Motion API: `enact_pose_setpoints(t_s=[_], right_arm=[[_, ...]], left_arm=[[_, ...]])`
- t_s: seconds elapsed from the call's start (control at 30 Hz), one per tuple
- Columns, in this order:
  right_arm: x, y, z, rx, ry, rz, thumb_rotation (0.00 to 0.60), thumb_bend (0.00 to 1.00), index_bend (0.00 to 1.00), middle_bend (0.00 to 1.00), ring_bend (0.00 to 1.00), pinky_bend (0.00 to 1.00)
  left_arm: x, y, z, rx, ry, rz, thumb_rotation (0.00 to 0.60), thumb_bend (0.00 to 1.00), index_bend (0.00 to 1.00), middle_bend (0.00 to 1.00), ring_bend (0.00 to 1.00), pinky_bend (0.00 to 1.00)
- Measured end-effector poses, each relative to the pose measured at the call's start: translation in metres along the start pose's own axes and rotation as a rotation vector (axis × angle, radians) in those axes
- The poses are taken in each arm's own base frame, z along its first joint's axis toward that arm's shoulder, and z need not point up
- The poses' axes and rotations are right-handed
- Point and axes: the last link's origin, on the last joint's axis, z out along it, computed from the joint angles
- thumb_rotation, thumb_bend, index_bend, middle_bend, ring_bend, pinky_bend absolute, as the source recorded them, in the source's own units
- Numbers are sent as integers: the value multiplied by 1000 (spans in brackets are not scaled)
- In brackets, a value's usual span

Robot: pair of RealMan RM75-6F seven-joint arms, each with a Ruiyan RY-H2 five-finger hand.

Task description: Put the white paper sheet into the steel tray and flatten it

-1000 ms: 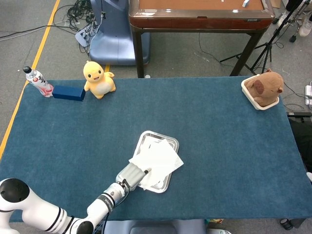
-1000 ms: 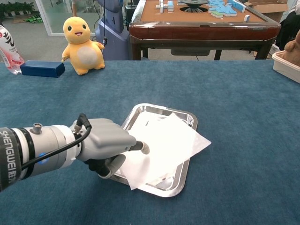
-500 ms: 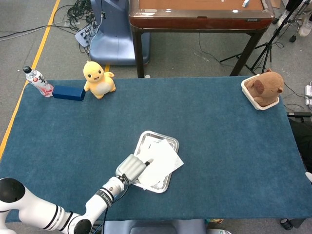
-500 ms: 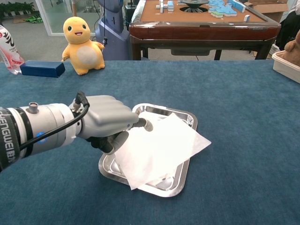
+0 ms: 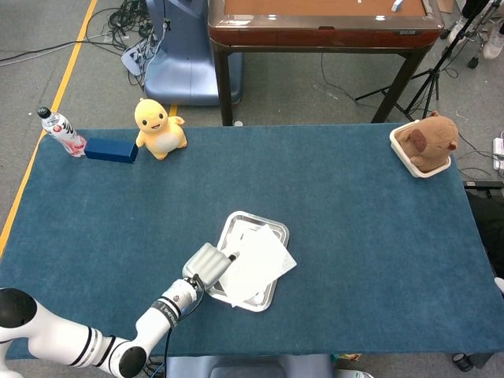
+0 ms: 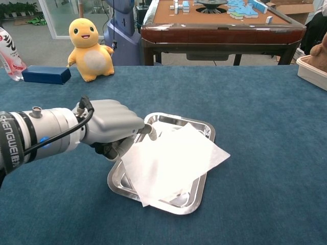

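the left hand (image 6: 110,127) had slid back toward the steel tray's (image 6: 202,191) left rim. its fingers (image 6: 148,131) stayed curled, one touching the white paper sheet (image 6: 173,161). the sheet lay crooked, corners overhanging.

A blue-carpeted table (image 5: 354,236) is seen. At its far left corner a plastic bottle (image 5: 61,131) with a pink label is stood upright, and a dark blue box (image 5: 111,150) is placed just beside it. A yellow plush toy (image 5: 160,127) is stood upright next to the box (its face is turned toward the cameras). At the far right corner a brown plush bear (image 5: 427,139) is held in a white tub (image 5: 411,161). Beyond the table, a wooden table (image 5: 323,24) with dark legs is seen, and cables (image 5: 130,16) are strewn over the grey floor.
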Motion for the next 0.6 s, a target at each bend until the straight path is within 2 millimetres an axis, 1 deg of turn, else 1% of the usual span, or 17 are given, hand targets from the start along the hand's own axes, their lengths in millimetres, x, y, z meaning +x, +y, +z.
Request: enact_pose_setpoints(t_s=[0.6], right_arm=[[1, 1, 0, -1, 2, 2, 600, 0, 202, 302, 157, 333]], left_arm=[[12, 9, 25, -11, -3, -16, 600, 907, 188, 1000, 812, 863]])
